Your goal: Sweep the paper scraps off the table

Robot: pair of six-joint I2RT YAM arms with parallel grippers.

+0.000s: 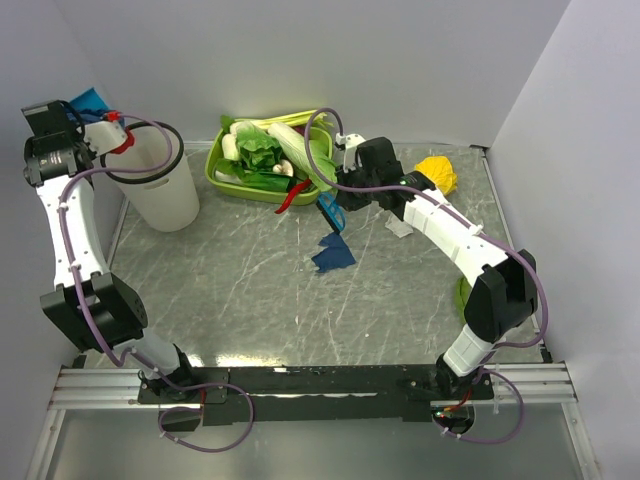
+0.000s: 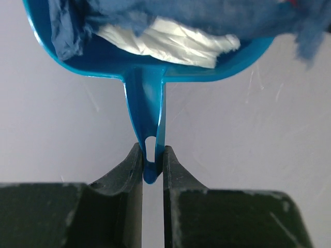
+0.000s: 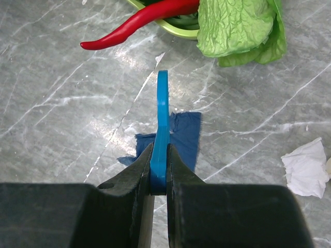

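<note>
My left gripper (image 2: pixel 152 150) is shut on the handle of a light-blue dustpan (image 2: pixel 103 59), held high at the back left (image 1: pixel 92 100) by the white bin (image 1: pixel 160 190). The pan holds white (image 2: pixel 170 41) and dark blue paper scraps (image 2: pixel 207 13). My right gripper (image 3: pixel 160 147) is shut on a flat blue sweeping tool (image 3: pixel 163 98), low over the table (image 1: pixel 230 290) in front of the tray (image 1: pixel 333 205). A dark blue paper scrap (image 3: pixel 185 137) (image 1: pixel 333 256) lies flat just on the near side of the tool. A white scrap (image 3: pixel 305 168) lies to the right (image 1: pixel 400 228).
A lime-green tray (image 1: pixel 215 172) of leafy vegetables stands at the back centre; a red chilli (image 3: pixel 134 23) and a lettuce leaf (image 3: pixel 238 26) hang over its front edge. A yellow crumpled lump (image 1: pixel 438 173) lies at the back right. White walls enclose the table.
</note>
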